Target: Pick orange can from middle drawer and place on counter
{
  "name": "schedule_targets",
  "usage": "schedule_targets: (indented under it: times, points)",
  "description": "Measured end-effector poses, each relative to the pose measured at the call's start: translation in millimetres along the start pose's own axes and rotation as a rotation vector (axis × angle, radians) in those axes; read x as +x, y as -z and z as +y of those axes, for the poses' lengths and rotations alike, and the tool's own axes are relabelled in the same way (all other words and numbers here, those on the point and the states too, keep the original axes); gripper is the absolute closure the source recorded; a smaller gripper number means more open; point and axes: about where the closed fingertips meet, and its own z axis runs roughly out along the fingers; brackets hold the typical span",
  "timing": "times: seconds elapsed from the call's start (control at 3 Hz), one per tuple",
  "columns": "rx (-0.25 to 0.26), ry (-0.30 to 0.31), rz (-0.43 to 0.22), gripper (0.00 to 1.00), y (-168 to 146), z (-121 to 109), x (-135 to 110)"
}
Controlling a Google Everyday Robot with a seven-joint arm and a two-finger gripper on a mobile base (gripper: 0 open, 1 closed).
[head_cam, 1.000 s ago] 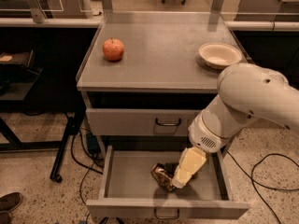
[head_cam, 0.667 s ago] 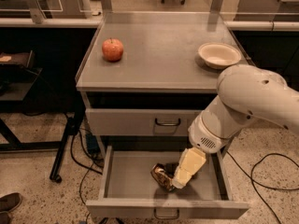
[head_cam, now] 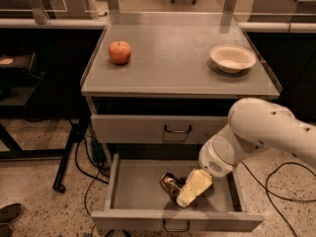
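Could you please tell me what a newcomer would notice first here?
The big white arm reaches down into the open middle drawer, its gripper right beside the orange can. On the counter above sit a red apple toward the left and a pale bowl toward the right.

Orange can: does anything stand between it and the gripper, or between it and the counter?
Nothing visible. The gripper is down in the open middle drawer, right beside the orange can. The drawer above is shut, and the counter holds only an apple at left and a bowl at right.
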Motion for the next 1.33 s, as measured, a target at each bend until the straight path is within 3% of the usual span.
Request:
schedule_targets:
  times: [0.33, 0.67, 1.33]
  points:
    - [0.057, -0.087, -0.040, 0.00, -15.7, -23.2, 15.1]
    - [0.066, -0.121, -0.045, 0.00, -29.4, -39.4, 28.0]
    - [0.040, -0.157, -0.071, 0.00, -45.3, -39.7, 31.5]
